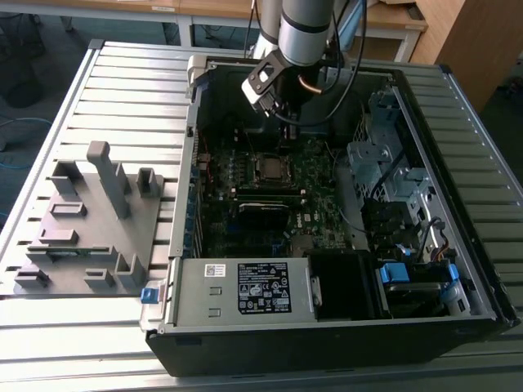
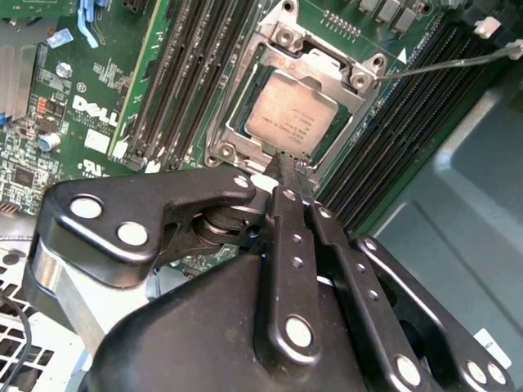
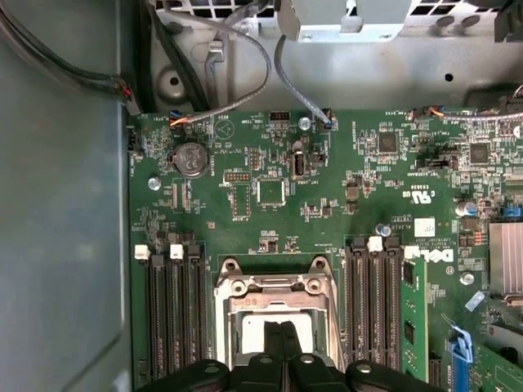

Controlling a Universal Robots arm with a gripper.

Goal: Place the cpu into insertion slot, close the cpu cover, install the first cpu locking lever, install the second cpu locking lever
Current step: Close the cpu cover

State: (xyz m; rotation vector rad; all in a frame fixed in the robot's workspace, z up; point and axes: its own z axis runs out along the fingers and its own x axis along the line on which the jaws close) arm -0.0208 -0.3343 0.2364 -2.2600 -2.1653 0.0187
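Ribbed metal table (image 1: 122,90) carries an open computer case (image 1: 458,188) lying on its side. A grey fixture plate (image 1: 90,245) sits beside the case at the exterior view's left. The grey arm (image 1: 304,28) reaches down into the case above the green motherboard (image 3: 368,188). A boxed power supply (image 1: 245,290) sits at the case's near edge.

The black gripper (image 2: 288,162) has its jaws pressed together, pinching nothing. Long black memory slots (image 2: 188,73) run on both sides of the jaws. The insertion slot (image 2: 231,149) lies directly under the jaw tips. The silvery cpu cover (image 2: 327,61) frames the slot just beyond the tips; cannot tell if it is fully flat. The cpu (image 2: 282,114) sits inside the slot, its dull metal top showing through the cover window, with the tips at its near edge; contact unclear. A thin locking lever (image 2: 458,61) juts from the slot corner, away from the jaws.
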